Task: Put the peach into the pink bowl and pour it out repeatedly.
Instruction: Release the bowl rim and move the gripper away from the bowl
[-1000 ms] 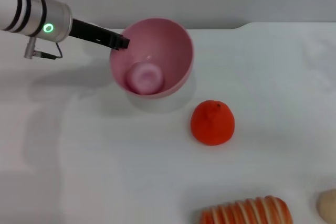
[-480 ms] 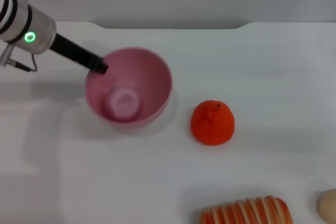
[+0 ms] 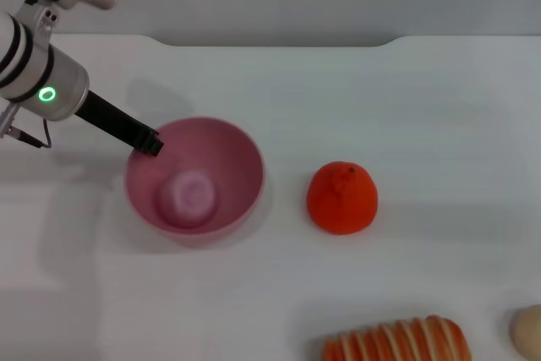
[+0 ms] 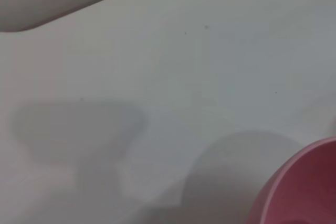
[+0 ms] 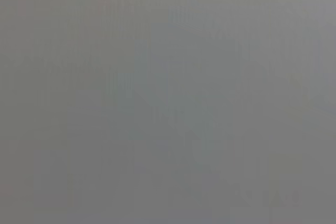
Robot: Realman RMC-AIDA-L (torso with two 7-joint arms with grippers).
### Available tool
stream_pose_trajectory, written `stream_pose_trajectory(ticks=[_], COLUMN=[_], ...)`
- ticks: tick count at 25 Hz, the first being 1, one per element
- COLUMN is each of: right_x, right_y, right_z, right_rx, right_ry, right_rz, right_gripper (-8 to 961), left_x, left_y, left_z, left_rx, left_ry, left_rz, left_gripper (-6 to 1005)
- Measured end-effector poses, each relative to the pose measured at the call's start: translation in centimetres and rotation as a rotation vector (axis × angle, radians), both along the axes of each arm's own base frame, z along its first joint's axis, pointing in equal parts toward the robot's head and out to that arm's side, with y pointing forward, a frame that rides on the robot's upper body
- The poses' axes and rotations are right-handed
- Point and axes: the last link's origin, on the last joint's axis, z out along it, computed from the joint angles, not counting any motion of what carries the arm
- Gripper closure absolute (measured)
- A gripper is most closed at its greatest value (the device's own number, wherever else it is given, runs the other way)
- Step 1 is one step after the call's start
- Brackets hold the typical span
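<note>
The pink bowl (image 3: 228, 154) is held upright just above the white table at the left of the head view. The pale pink peach (image 3: 189, 195) lies inside it on the bottom. My left gripper (image 3: 152, 144) reaches in from the upper left and is shut on the bowl's far-left rim. A part of the bowl's rim (image 4: 299, 182) shows in the left wrist view. My right gripper is out of view; the right wrist view shows only plain grey.
A bright orange-red round fruit (image 3: 341, 198) sits to the right of the bowl. A striped orange and white thing (image 3: 397, 341) lies at the front edge. A pale beige rounded thing (image 3: 529, 331) is at the front right corner. The table's back edge (image 3: 279, 40) runs behind.
My left gripper has moved the bowl left and toward the front and lowered it. The bowl went from tilted to upright, with the peach still inside.
</note>
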Motion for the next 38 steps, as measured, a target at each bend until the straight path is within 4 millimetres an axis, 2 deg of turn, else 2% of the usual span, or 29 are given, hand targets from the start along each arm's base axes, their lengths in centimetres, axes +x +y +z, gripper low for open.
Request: stream_pose_trajectory(ticks=[14, 38], right_x=[-0.45, -0.30], right_y=[0.78, 0.62], right_z=[-0.21, -0.40], right_rx=[-0.013, -0.017], right_ry=[0.000, 0.008], right_rz=[-0.002, -0.007], right_gripper=[510, 510], left_x=[-0.40, -0.54], left_y=[-0.10, -0.24], left_z=[-0.47, -0.62], left_rx=[0.006, 0.003], left_ry=[0.008, 0.002], left_rz=[-0.006, 0.018], left_gripper=[913, 890])
